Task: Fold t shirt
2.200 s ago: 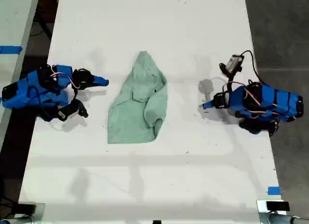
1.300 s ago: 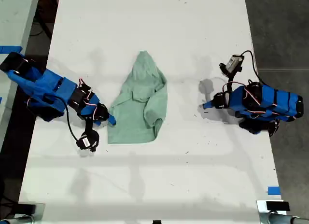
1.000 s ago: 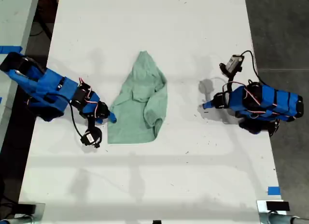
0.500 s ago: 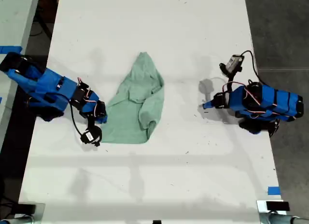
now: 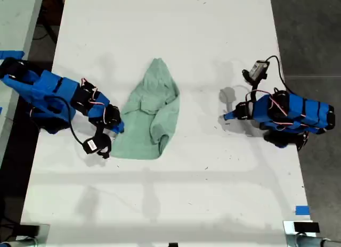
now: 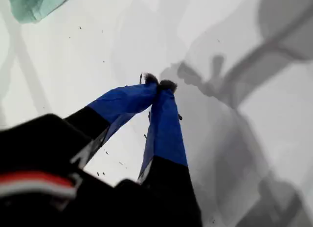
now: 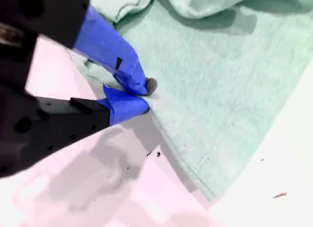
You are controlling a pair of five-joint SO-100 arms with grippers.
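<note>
Second wrist view is showing my second gripper (image 7: 142, 97) pinching the edge of the t shirt (image 7: 220, 85), the 2 blue jaw tips pressed together on a bit of mint fabric near a hemmed corner. Over in the exterior view, that same gripper (image 5: 118, 128) is sitting at the garment's side toward the exterior view's left, while the t shirt (image 5: 151, 116) is lying rumpled on the white table (image 5: 170, 34), roughly midway between the 2 arms, its rounded narrow end pointing toward the top of that view. My first gripper (image 6: 159, 85) is resting over bare table with its jaws pressed together on nothing, well apart from the cloth; in the exterior view it (image 5: 230, 115) is parked at the exterior view's right. I am judging this as the opening grab of a fold: 1 side edge is caught, the opposite side is already folded over. Next move, as I read it, is calling for lifting that pinched edge just clear of the table and carrying it across the body of the shirt, keeping the grip firm because only a thin bite of fabric is held.
</note>
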